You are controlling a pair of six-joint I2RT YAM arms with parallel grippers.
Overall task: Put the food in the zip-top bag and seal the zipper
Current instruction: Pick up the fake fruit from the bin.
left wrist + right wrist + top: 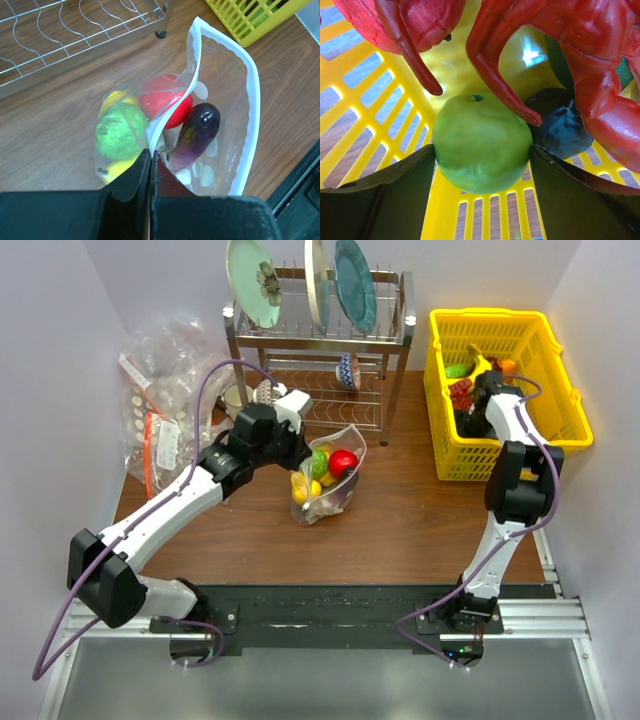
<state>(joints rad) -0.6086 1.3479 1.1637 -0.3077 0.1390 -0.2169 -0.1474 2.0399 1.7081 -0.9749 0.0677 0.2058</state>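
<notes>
The dotted zip-top bag (337, 490) stands open mid-table, holding red, green and yellow food. My left gripper (298, 447) is shut on its near mouth edge. In the left wrist view the gripper (150, 153) pinches the white zipper strip (253, 100). Inside the bag (230, 85) lie a purple eggplant (198, 131), a red fruit (164, 96), a green one (121, 131) and a yellow one (116, 169). My right gripper (478, 392) is down inside the yellow basket (562, 390). Its jaws (482, 150) press both sides of a green apple (480, 135).
A red lobster toy (600, 55) and a dark plum (566, 129) crowd the apple in the basket (365, 115). A metal dish rack (320, 350) with plates stands at the back. A pile of clear bags (165, 400) lies at the left.
</notes>
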